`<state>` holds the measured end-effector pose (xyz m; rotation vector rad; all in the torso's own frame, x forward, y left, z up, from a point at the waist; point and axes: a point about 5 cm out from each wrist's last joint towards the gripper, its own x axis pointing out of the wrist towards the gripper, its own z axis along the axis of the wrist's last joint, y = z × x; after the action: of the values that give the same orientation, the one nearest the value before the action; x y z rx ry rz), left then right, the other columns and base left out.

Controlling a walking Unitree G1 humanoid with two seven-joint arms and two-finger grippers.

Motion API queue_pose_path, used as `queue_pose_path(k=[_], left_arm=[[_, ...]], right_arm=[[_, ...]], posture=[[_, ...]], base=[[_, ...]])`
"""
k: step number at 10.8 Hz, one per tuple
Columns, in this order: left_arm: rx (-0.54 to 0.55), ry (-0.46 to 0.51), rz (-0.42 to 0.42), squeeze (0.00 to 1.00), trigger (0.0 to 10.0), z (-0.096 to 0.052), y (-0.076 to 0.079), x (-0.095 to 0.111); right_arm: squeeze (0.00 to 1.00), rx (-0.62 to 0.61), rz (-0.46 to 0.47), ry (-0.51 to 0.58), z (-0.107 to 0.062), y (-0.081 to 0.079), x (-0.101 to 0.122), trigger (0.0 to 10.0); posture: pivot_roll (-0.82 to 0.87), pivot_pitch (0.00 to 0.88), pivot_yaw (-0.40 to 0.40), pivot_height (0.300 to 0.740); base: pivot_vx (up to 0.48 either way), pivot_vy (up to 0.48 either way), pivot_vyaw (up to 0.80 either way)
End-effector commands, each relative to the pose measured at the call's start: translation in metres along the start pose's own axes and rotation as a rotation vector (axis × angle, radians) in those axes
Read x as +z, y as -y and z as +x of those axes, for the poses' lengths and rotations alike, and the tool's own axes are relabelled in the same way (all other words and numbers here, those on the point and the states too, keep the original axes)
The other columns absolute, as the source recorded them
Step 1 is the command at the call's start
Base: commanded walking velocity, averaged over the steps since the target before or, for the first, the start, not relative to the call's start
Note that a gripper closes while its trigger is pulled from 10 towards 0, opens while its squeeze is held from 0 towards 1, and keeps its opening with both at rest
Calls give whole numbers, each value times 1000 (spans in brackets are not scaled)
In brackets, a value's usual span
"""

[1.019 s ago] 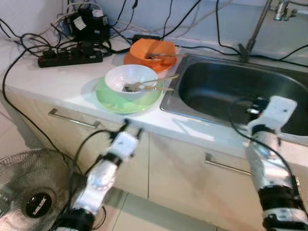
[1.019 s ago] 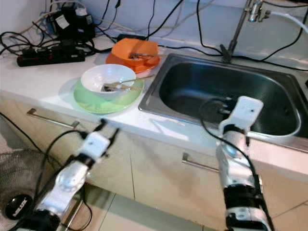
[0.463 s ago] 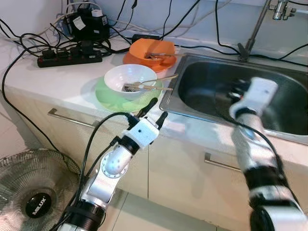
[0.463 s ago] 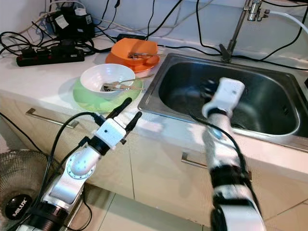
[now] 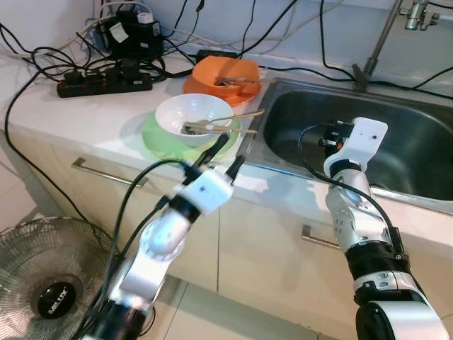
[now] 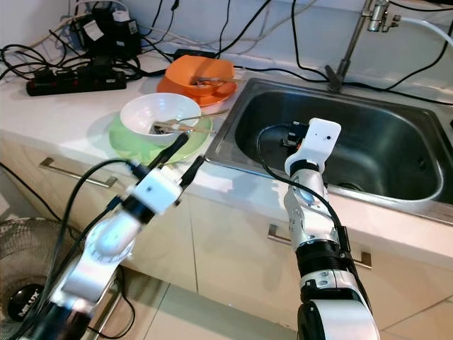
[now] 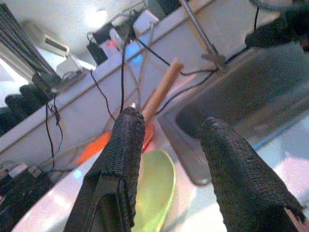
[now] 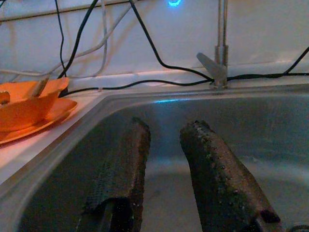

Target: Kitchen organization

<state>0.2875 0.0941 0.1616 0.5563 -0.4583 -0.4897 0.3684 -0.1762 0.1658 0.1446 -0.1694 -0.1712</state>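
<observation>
A white bowl [image 5: 185,113] holding cutlery [image 5: 221,125] sits on a green plate [image 5: 161,139] on the counter. Behind it an orange bowl [image 5: 228,72] rests on an orange plate, also with utensils inside. My left gripper [image 5: 228,153] is raised at the counter's front edge, just right of the green plate, open with nothing between its fingers [image 7: 126,145]. My right gripper [image 6: 289,134] reaches over the front left part of the steel sink [image 5: 410,134], open and empty, its fingers [image 8: 212,164] pointing level across the basin.
A black power strip [image 5: 105,83], adapters and many cables lie at the counter's back left. The faucet [image 5: 374,44] rises behind the sink. Cabinet fronts with bar handles [image 5: 106,174] are below. A fan [image 5: 49,290] stands on the floor at left.
My left gripper rose from below the counter edge to counter height beside the green plate. My right gripper moved left from the sink's front rim to over the basin.
</observation>
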Motion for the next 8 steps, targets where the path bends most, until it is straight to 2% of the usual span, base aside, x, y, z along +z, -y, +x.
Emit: queue_pose_path(k=[1,4,6,8], left_arm=[[-4,-2,19,0,10000,0,-3,2],[-20,26,25,0,10000,9,-6,11],[-89,62,43,0,10000,19,0,19],[-102,76,62,0,10000,29,3,23]], right_arm=[[0,8,0,10,2,-3,3,10000],[0,3,4,10,3,-4,2,10000],[0,-9,7,10,3,-3,1,10000],[0,-15,13,9,1,-3,0,10000]], posture=[[199,6,-32,740],[200,2,-28,740],[196,12,-25,740],[190,18,-22,740]], base=[[0,0,0],[0,0,0],[0,0,0],[0,0,0]])
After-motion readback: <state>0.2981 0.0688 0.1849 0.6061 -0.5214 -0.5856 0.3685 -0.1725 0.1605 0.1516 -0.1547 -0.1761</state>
